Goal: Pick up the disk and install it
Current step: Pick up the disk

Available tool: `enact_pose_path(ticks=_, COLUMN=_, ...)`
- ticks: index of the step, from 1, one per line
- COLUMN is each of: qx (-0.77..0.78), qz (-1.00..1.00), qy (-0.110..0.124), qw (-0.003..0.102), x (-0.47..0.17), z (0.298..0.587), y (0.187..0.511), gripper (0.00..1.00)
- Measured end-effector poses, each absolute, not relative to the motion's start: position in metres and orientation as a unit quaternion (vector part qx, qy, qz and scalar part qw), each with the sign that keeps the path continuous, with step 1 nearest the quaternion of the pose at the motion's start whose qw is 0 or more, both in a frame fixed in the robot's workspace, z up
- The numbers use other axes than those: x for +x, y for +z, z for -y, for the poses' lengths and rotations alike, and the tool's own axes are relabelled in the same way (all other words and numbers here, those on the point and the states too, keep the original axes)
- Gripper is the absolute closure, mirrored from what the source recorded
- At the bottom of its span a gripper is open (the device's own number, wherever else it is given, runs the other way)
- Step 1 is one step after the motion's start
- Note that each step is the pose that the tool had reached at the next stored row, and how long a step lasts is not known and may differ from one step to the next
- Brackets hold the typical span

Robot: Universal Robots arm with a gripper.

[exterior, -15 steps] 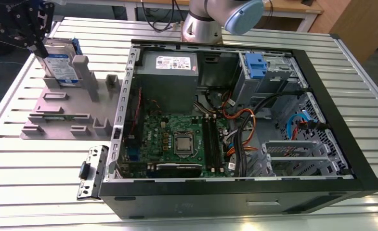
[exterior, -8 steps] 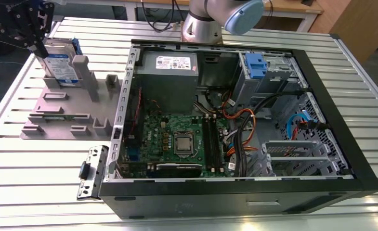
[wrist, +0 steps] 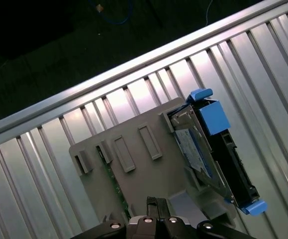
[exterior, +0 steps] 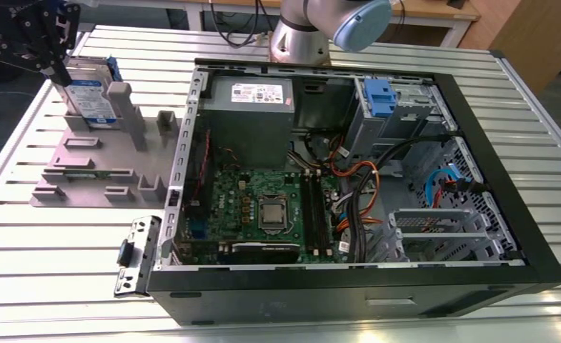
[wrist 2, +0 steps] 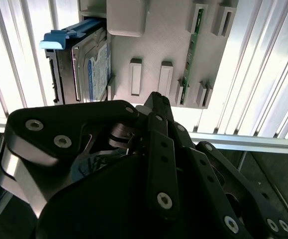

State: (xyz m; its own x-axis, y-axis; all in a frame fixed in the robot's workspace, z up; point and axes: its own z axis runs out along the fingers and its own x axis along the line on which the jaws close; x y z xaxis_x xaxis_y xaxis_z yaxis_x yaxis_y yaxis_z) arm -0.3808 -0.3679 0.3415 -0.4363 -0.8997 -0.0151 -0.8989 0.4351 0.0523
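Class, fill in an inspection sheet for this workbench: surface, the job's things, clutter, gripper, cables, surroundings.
Surface: ribbed metal table carrying a grey holder and an open computer case.
Job's things: disk stands on edge in the grey holder, outside the case.
Clutter: metal bracket lying loose beside the case.
Gripper: gripper hovers over the holder, next to the disk.
Cables: orange and black bundle and blue cable inside the case.
Surroundings: wooden furniture behind the table.
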Motion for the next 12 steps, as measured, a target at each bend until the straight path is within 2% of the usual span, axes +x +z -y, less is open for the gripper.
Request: enact_pose_path(ticks=12, qx=0.537, qz=0.843, qy=-0.026, qw=0.008, x=-0.3808, z=0.3679, y=0.3415, gripper=0.9)
